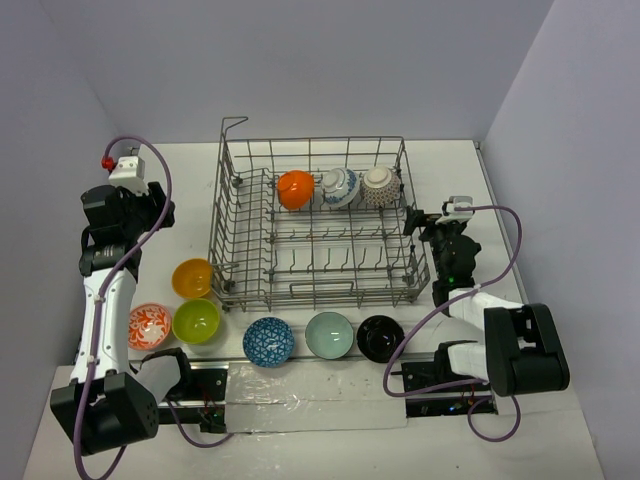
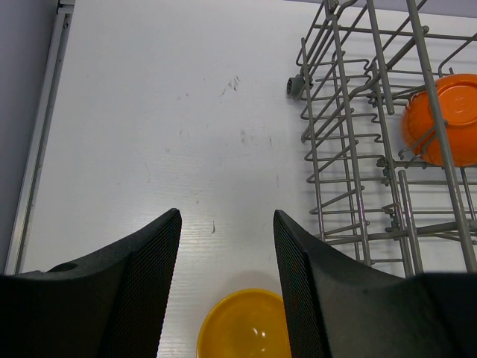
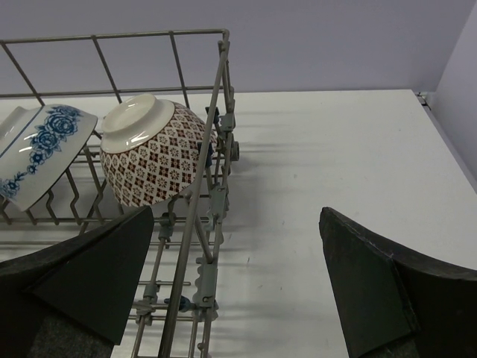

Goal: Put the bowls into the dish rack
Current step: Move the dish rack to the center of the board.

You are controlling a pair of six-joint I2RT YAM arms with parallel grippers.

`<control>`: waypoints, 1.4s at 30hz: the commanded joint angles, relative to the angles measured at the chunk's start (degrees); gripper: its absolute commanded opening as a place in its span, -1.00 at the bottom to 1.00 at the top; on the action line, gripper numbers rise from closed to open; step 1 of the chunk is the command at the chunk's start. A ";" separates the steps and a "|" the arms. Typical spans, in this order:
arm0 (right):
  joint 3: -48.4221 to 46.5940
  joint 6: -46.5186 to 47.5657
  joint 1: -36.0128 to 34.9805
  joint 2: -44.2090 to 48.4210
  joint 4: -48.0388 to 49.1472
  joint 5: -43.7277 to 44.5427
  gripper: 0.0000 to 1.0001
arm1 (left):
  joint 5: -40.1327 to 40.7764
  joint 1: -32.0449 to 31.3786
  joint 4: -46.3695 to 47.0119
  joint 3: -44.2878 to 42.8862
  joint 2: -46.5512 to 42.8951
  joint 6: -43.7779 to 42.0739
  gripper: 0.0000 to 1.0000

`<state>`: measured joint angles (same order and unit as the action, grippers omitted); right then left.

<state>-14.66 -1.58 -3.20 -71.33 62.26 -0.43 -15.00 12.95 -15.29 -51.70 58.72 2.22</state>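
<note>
The left gripper (image 2: 227,220) is hanging above the table (image 2: 149,112) with its fingers (image 2: 141,283) standing partly apart, about halfway, and it is gripping nothing and touching nothing; in its wrist view only bare table is showing between the pads, with the yellow bowl (image 2: 242,328) lying below the gap at the bottom edge of the frame and the rack (image 2: 350,149) filling the right side. The right gripper (image 3: 237,216) is standing wide apart, as far as it goes, and it is holding nothing as well; in its wrist view the rack's corner post is rising in the left half of the frame, close by the left-hand finger (image 3: 89,276), though whether finger and wire are touching I cannot tell. From above, that gripper is sitting just beside the rack's right wall at centre right of the frame. Counting from the top view: one rack (image 1: 320,262) is sitting in the middle of the frame, and nine bowls are showing in all. Three are leaning on edge in a row along the rack's upper part: an orange bowl (image 1: 295,188), a blue-flowered bowl (image 1: 339,187) and a brown-checked bowl (image 1: 378,186). Six are sitting upright on the table outside it: the yellow bowl beside the rack's lower left corner, a lime bowl (image 1: 196,320) just below it, a red bowl (image 1: 149,325) touching the lime one at the left, and a blue bowl (image 1: 268,341), a teal bowl (image 1: 329,334) and a black bowl (image 1: 380,338) lining up below the rack's lower wall.
</note>
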 commanded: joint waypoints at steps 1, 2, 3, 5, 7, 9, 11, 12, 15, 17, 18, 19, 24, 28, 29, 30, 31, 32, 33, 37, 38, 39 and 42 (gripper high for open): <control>-0.02 0.97 -0.14 1.80 -5.65 -2.83 1.00 | 0.59 0.32 1.67 -0.51 -0.71 -0.28 0.17; -0.28 0.97 -0.14 2.85 -7.49 -2.83 1.00 | 0.68 0.32 1.67 -0.24 -0.97 -0.46 0.17; -0.63 0.88 -0.14 3.30 -8.37 -3.17 1.00 | 0.68 0.32 1.93 -0.07 -1.06 -0.46 0.17; -1.43 0.97 -0.05 5.22 -10.83 -3.88 1.00 | 0.59 0.32 1.75 0.11 -1.15 -0.55 0.17; -1.69 0.97 0.04 6.55 -12.07 -4.84 1.00 | 0.68 0.32 1.67 0.20 -1.15 -0.55 0.17; -1.87 0.97 0.04 7.78 -13.04 -4.50 1.00 | 0.68 0.41 1.93 0.37 -1.15 -0.55 0.17; -2.66 0.97 0.04 8.40 -14.09 -4.06 1.00 | 0.50 0.41 1.93 0.46 -1.06 -0.55 0.17; -3.01 0.97 0.04 8.40 -14.18 -3.71 1.00 | 0.33 0.50 1.93 0.38 -0.98 -0.55 0.17; -3.71 3.16 0.04 8.40 -14.80 -4.14 1.00 | 0.24 0.41 2.02 0.55 -0.97 -0.55 0.17; -4.06 3.43 0.04 8.40 -15.32 -4.49 1.00 | 0.24 0.41 2.02 0.72 -1.24 -0.64 0.17; -4.24 3.52 0.04 8.57 -15.50 -4.50 0.99 | 0.15 0.41 2.10 0.73 -1.24 -0.64 0.17; -4.85 3.52 0.04 8.75 -15.85 -4.50 1.00 | 0.15 0.41 2.19 0.81 -1.24 -0.64 0.17; -7.66 4.31 0.04 9.98 -20.51 -5.64 1.00 | 0.24 0.41 2.28 0.81 -0.97 -0.46 0.18; -10.04 4.75 0.04 10.42 -22.27 -4.58 1.00 | 0.06 0.41 2.37 0.73 -0.71 -0.46 0.17; -10.48 4.92 0.04 10.51 -23.14 -4.58 1.00 | 0.06 0.41 2.37 0.73 -0.71 -0.46 0.17; -11.44 5.01 0.04 10.60 -23.58 -4.76 1.00 | -0.02 0.41 2.46 0.64 -0.71 -0.37 0.17; -11.88 5.01 0.04 10.77 -24.54 -4.76 1.00 | 0.06 0.41 2.46 0.64 -0.71 -0.37 0.18; -12.24 5.01 -0.05 10.86 -24.90 -4.76 1.00 | -0.02 0.41 2.37 0.64 -0.71 -0.37 0.17; -12.94 5.10 0.04 11.04 -25.17 -4.67 1.00 | -0.11 0.41 2.37 0.64 -0.71 -0.37 0.17; -16.09 6.41 0.04 13.05 -31.46 -5.10 1.00 | -0.38 0.41 2.28 0.73 -1.24 -0.37 0.17; -17.15 6.77 -0.05 13.58 -33.67 -5.81 1.00 | -0.38 0.41 2.28 0.64 -1.33 -0.37 0.17; -19.42 6.94 0.04 13.93 -35.70 -6.51 1.00 | -0.38 0.41 2.37 0.64 -1.33 -0.29 0.17; -23.56 6.68 0.04 16.22 -44.14 -8.01 1.00 | -0.55 0.41 2.11 0.20 -1.15 0.15 0.15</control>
<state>-32.23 4.16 -3.03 -58.50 25.76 -6.66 -14.76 12.95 -15.22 -50.98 58.65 2.24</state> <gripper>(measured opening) 0.997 0.581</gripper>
